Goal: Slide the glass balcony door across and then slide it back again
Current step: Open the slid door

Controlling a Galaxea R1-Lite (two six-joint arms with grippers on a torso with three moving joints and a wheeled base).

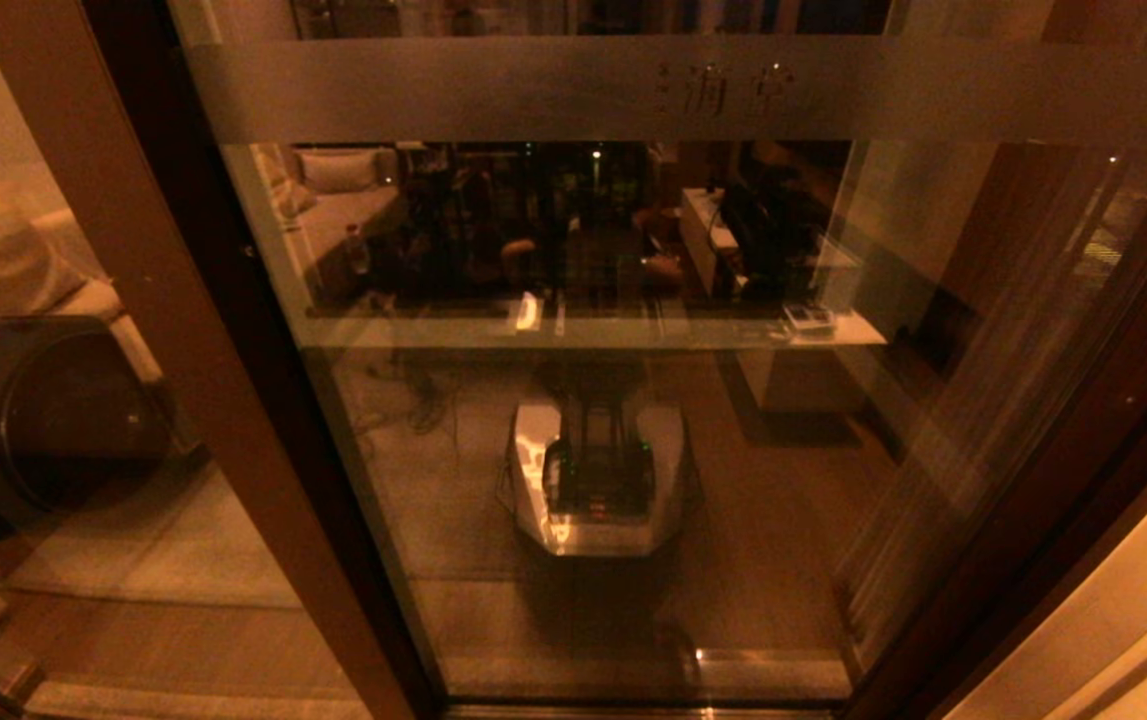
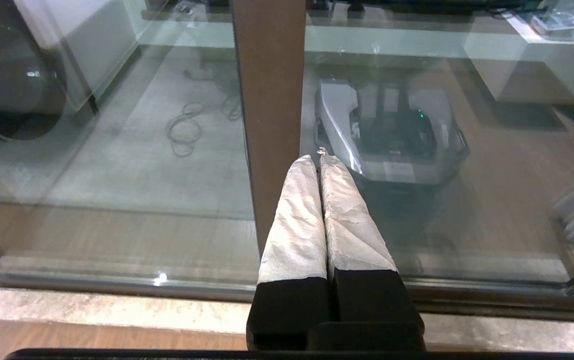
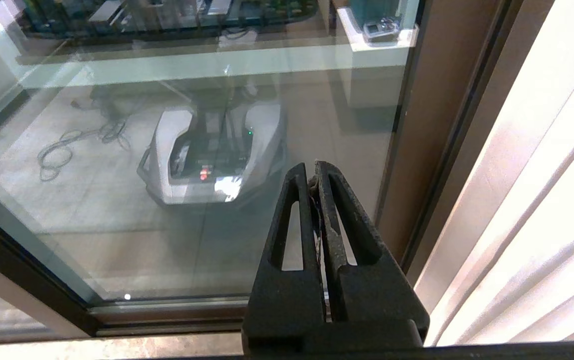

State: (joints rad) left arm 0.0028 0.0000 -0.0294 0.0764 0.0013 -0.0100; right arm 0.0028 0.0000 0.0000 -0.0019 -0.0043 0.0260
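Glass balcony door (image 2: pixel 269 100) before left end effector (image 2: pixel 319 159)

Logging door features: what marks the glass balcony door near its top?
A frosted horizontal band with faint characters crosses the glass balcony door, clearest in the head view.

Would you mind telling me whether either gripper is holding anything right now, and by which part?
Nothing is held. The left gripper and right gripper are both shut and empty, facing the glass balcony door.

Left hand (image 2: pixel 319 159) closed, empty, tips near brown stile of glass balcony door (image 2: pixel 269 100).
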